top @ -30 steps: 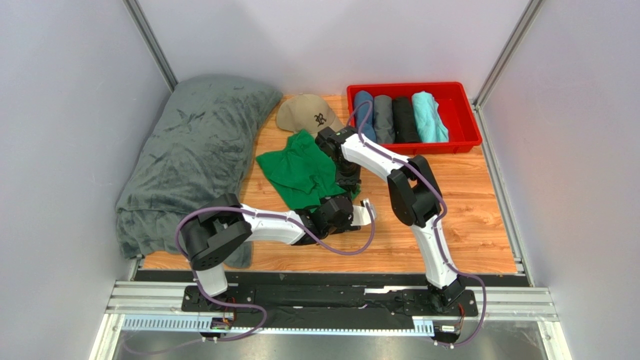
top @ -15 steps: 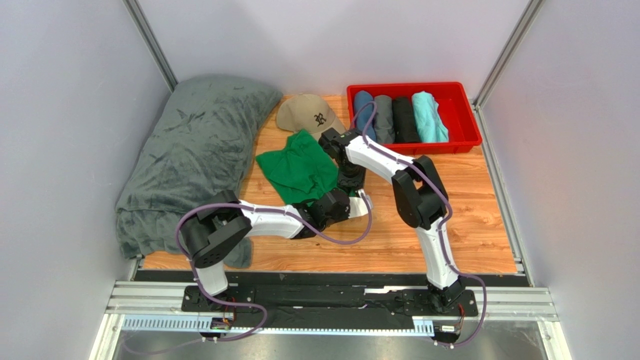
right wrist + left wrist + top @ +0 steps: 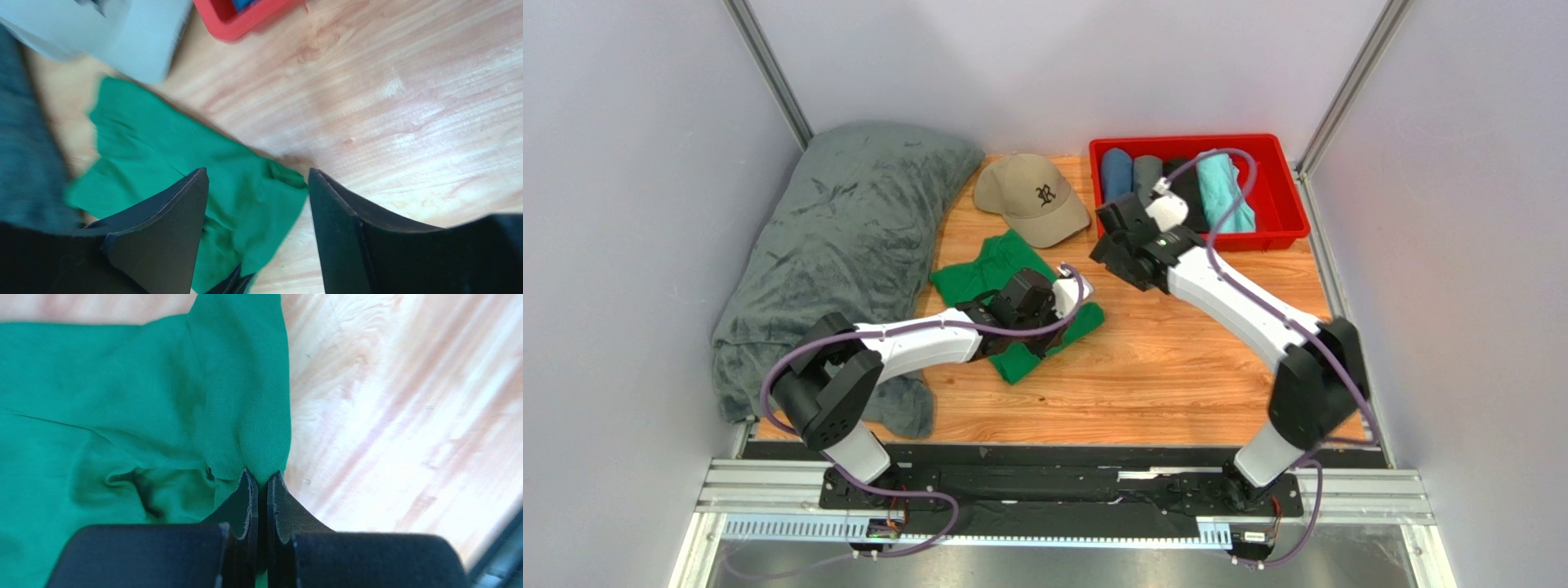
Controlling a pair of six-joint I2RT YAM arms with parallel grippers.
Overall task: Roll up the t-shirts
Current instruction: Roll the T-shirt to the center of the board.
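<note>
One second on, pinches an edge fold of the green t-shirt between the pressed-together fingers of the left gripper, spread wide a moment before. Has lifted the right gripper off the cloth toward the red bin of rolled shirts, with its fingers now parted and empty above the wooden table. Leaves the t-shirt about as large as before, perhaps folded over, part of it hidden under the left arm, lying mid-table between the tan cap and the near edge, just beside the grey blanket.
</note>
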